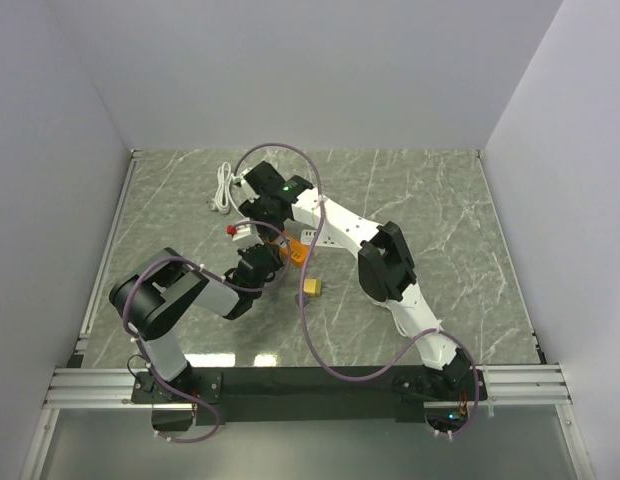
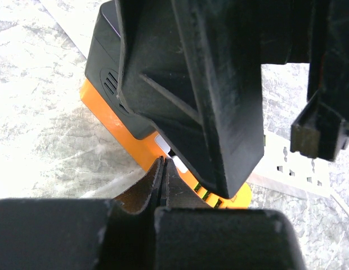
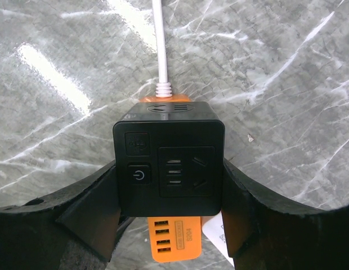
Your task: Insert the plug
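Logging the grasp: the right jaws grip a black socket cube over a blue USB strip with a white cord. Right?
Not quite. The USB strip is orange, not blue, as the right wrist view shows. The right jaws do grip the black socket cube, and the strip's cord is white.

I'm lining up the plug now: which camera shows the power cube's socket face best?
Right wrist. The power cube sits centred, socket face and power button straight on, clamped by the right gripper. Left wrist shows only its side and the orange strip under it. Top external shows just an orange speck.
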